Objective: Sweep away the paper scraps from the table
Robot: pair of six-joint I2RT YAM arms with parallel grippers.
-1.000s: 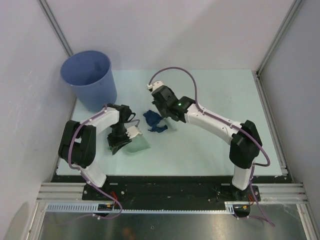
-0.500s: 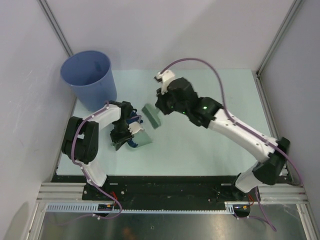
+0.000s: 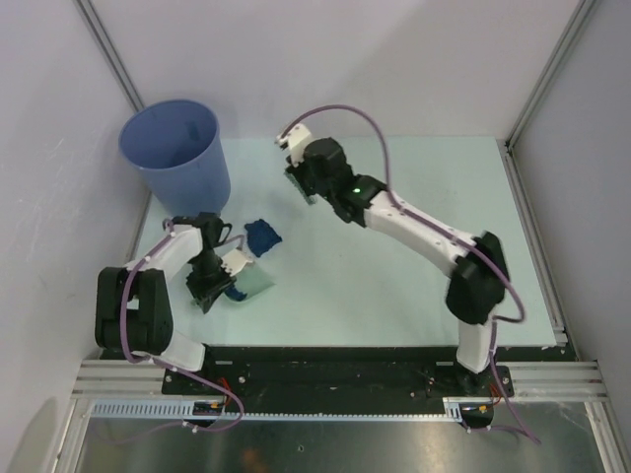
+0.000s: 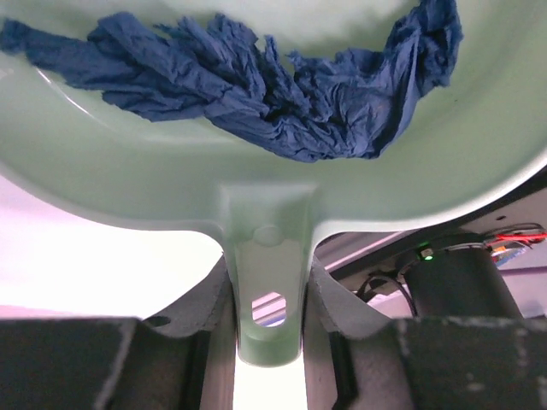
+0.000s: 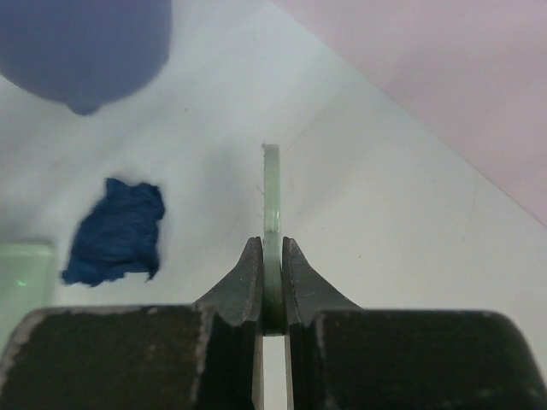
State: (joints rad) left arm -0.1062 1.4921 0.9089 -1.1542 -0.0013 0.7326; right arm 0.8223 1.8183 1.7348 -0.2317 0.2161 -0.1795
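Left hand [image 4: 269, 295] clamped on smooth mint plastic dustpan [image 4: 128, 171] handle; crinkled dark-blue paper scraps [image 4: 282, 102] inside. Right hand [image 5: 272, 256] pinches thin brush [image 5: 272, 184] (edge-on). Another blue wad [image 5: 115, 232] lower left on counter [image 5: 385, 256].

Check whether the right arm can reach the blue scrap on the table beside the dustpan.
Probably yes: the blue scrap lies on bare table between the dustpan and the right gripper, which holds the brush; nothing stands between them.
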